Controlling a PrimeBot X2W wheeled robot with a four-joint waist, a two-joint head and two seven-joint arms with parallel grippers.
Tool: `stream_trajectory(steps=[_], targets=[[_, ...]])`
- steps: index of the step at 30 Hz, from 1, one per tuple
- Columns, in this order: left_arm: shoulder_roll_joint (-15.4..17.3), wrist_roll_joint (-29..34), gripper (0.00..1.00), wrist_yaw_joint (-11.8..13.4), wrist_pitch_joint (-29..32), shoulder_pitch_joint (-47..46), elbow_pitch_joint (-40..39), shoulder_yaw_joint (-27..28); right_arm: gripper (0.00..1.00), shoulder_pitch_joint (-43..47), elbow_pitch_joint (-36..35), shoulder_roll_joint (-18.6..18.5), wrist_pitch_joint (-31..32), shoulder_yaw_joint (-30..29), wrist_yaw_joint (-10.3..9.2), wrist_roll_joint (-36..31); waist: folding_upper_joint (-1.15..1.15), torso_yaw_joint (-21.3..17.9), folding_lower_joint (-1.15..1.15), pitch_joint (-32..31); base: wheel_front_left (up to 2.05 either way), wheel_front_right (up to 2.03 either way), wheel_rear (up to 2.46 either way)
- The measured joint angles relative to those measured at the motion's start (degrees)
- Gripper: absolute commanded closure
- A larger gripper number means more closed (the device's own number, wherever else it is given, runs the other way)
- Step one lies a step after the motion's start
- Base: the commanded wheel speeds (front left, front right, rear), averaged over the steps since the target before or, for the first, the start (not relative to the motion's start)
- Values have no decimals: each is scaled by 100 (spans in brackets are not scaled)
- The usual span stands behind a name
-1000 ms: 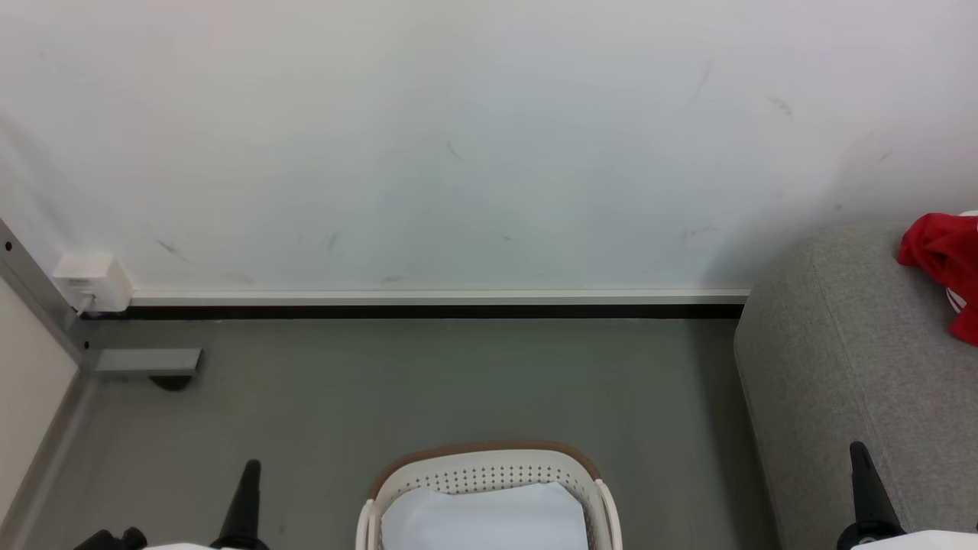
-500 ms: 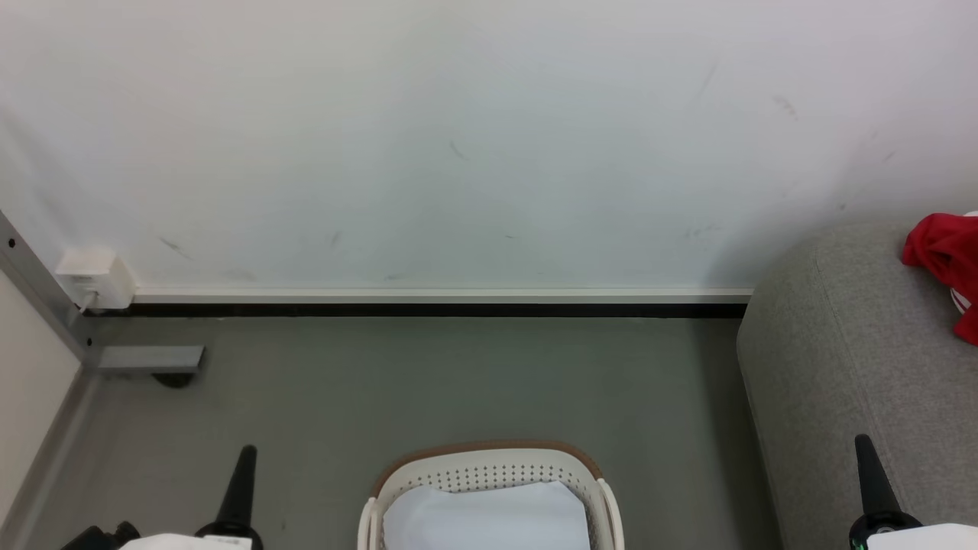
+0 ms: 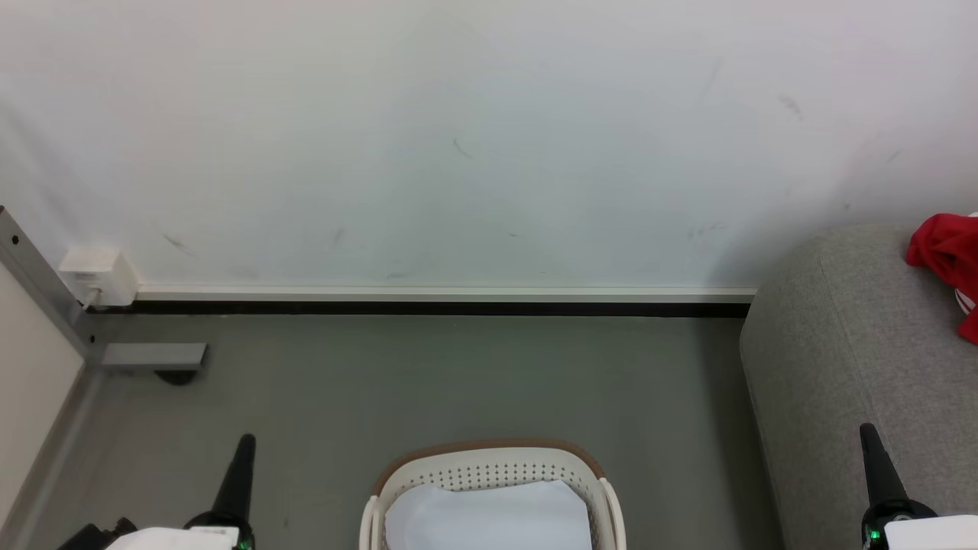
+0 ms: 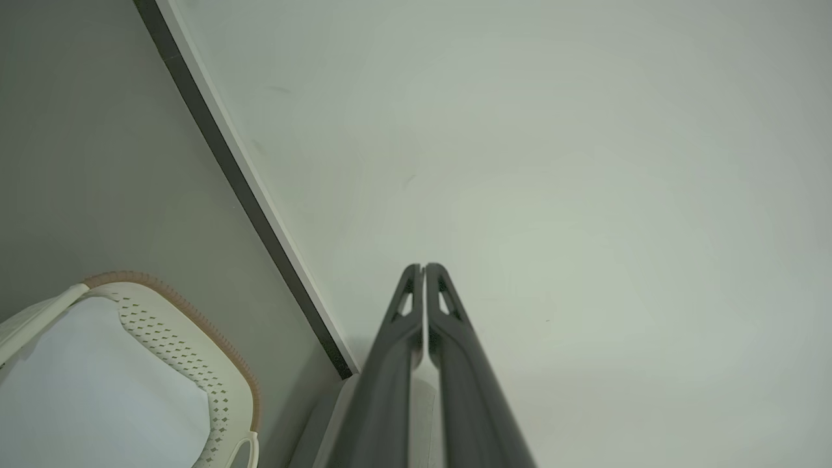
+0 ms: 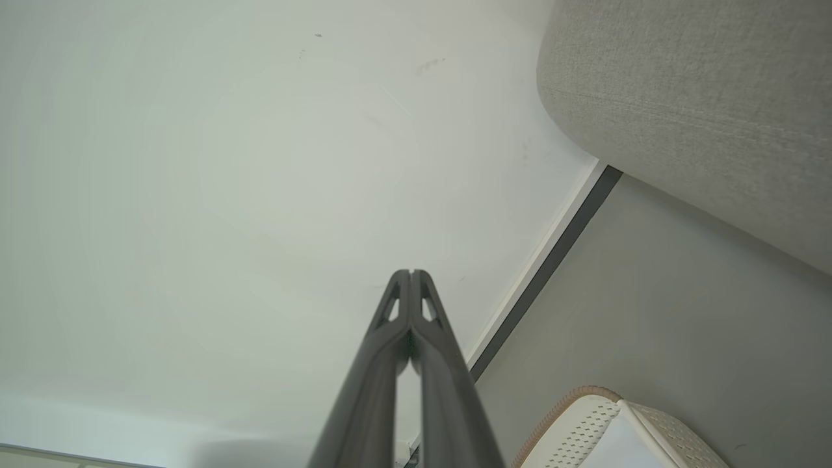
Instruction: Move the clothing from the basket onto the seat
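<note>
Red clothing (image 3: 950, 256) lies on the light grey seat (image 3: 840, 359) at the right edge of the head view. The cream basket (image 3: 489, 470) with a brown rim stands on the floor at the bottom centre, with pale bluish-white cloth (image 3: 489, 519) inside. My left gripper (image 3: 243, 444) points up at the lower left, shut and holding nothing. My right gripper (image 3: 867, 434) rises at the lower right in front of the seat, also shut and holding nothing. In the left wrist view the basket (image 4: 195, 344) sits lower left of the shut left gripper (image 4: 422, 266). The right wrist view shows the right gripper (image 5: 411, 272), the seat (image 5: 702, 97) and the basket (image 5: 585, 416).
A white wall (image 3: 458, 137) with a dark skirting strip (image 3: 428, 309) faces me. A white box (image 3: 95, 275) and a grey metal frame foot (image 3: 153, 357) stand in the left corner. Grey floor (image 3: 458, 382) lies between wall and basket.
The head camera has shifted slightly, so the scene slid a little. Both grippers have risen a bit higher in the head view, staying shut.
</note>
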Motion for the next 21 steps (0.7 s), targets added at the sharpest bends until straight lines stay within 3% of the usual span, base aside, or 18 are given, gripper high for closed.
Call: stream_trajectory(steps=[21], targets=[[-64, -907, 100, -102, 247, -136, -1, 145, 100, -93, -55, -4, 233, -101, 0, 950, 0, 42, 0, 22, 0, 0, 0]])
